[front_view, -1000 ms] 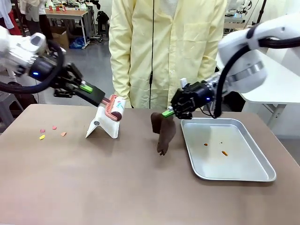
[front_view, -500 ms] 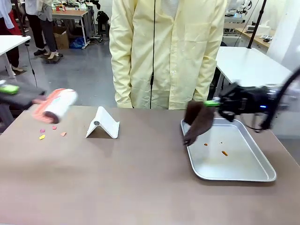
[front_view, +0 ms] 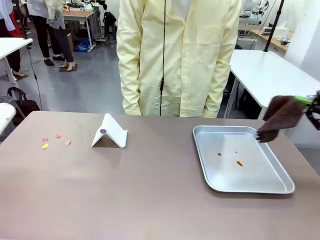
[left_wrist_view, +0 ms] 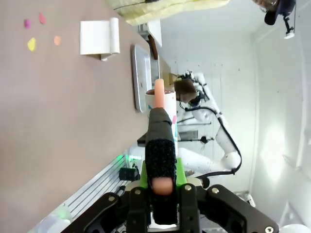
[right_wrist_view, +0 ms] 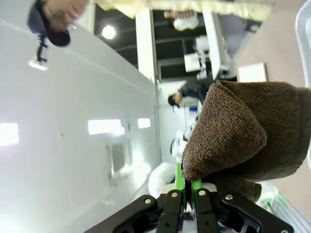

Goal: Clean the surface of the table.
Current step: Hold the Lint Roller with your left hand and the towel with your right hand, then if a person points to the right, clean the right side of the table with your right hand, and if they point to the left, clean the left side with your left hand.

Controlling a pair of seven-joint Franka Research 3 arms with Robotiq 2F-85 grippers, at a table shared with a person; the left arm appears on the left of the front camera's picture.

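The taupe table (front_view: 140,190) carries several small coloured scraps (front_view: 45,146) near its far left. My left gripper (left_wrist_view: 161,180) is shut on the pink handle of a white lint roller (left_wrist_view: 163,99), held off the table's left side; the roller's white end (front_view: 4,116) shows at the picture's left edge. My right gripper (front_view: 304,100) is shut on a brown cloth (front_view: 279,118) that hangs in the air past the tray's far right corner. In the right wrist view the cloth (right_wrist_view: 243,131) bunches above the closed fingers (right_wrist_view: 179,183).
A white folded stand (front_view: 111,131) sits at the far middle-left. A silver tray (front_view: 272,186) with a few crumbs lies on the right. A person in a pale yellow coat (front_view: 180,55) stands at the far edge. White tables stand beyond.
Both arms have swung outward from the table's middle: the left carried the lint roller off to the left, and the right carried the brown cloth right, past the tray.
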